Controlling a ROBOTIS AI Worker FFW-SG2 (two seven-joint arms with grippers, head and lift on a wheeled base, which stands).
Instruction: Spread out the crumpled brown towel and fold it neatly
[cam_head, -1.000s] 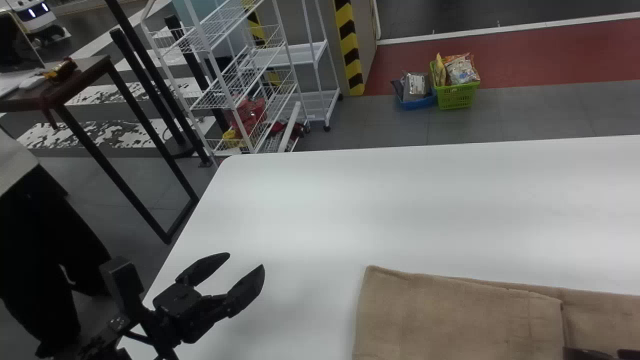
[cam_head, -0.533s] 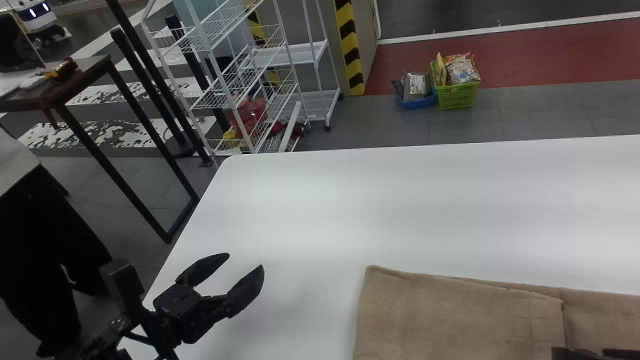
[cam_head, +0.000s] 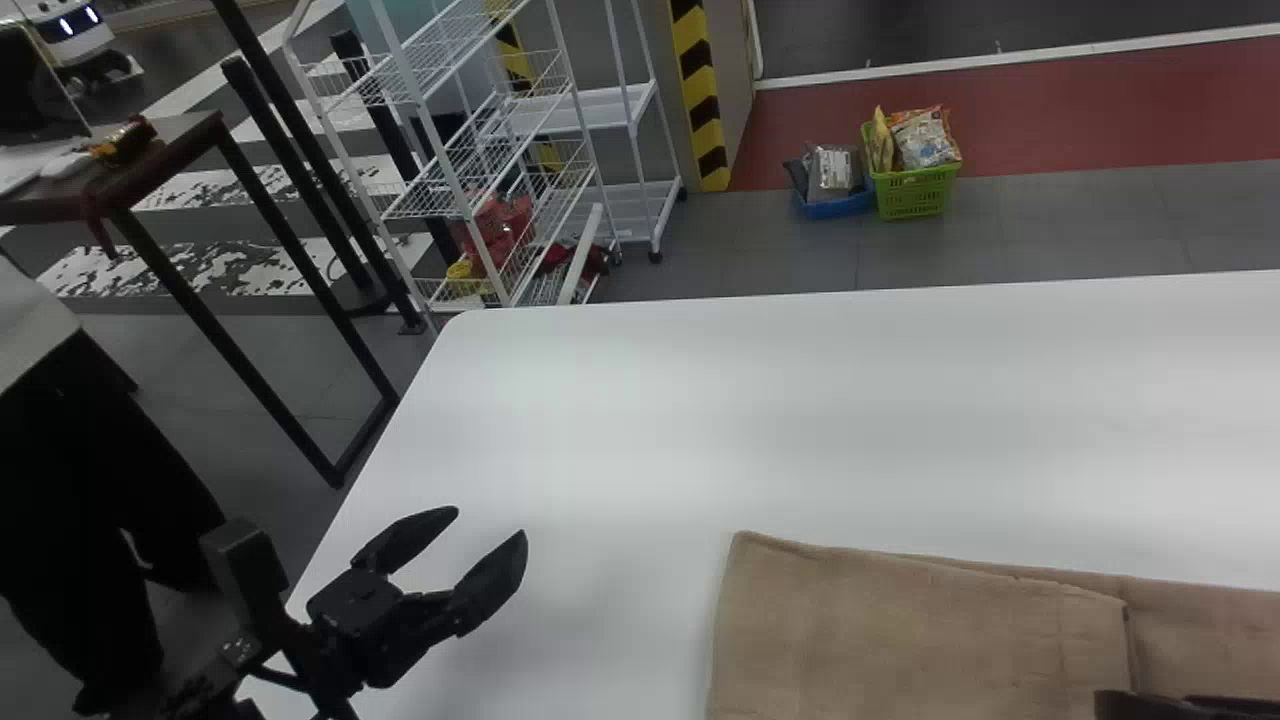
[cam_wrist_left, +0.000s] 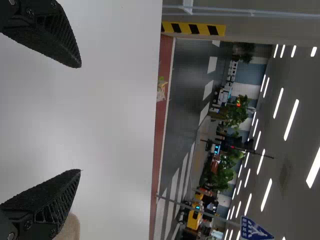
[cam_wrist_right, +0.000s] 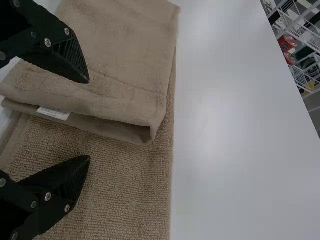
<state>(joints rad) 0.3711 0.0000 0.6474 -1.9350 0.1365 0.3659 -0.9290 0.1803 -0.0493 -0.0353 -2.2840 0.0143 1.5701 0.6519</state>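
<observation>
Brown towel (cam_head: 920, 630) lies spread on the white table (cam_head: 800, 420), well to the right of my left gripper (cam_head: 488, 523) and partly beneath the right gripper (cam_head: 1145, 705), as I see it from the head view. The left fingers stand apart above the table near its left side. Well beyond them is a white wire rack (cam_head: 455, 190) holding red and yellow things. Ahead, on the floor between the two grippers' directions, I have a green basket (cam_head: 915, 190) of snack packs just beside a blue basket (cam_head: 836, 205) with packages in it. The towel looks fairly flat, with a folded part laid over a layer that runs on to the right.

In the left wrist view, I can see bare table between the parted fingers; past their tips come a red floor strip (cam_wrist_left: 163, 120) and rows of ceiling lights (cam_wrist_left: 291, 120). A rounded bit of towel shows beside one finger.

On the right wrist view, my fingers are wide apart over the towel. A smooth folded stack, its white tag (cam_wrist_right: 53, 113) near the fold's edge, sits on a nubbly layer; its rounded corner lies past the tips.
</observation>
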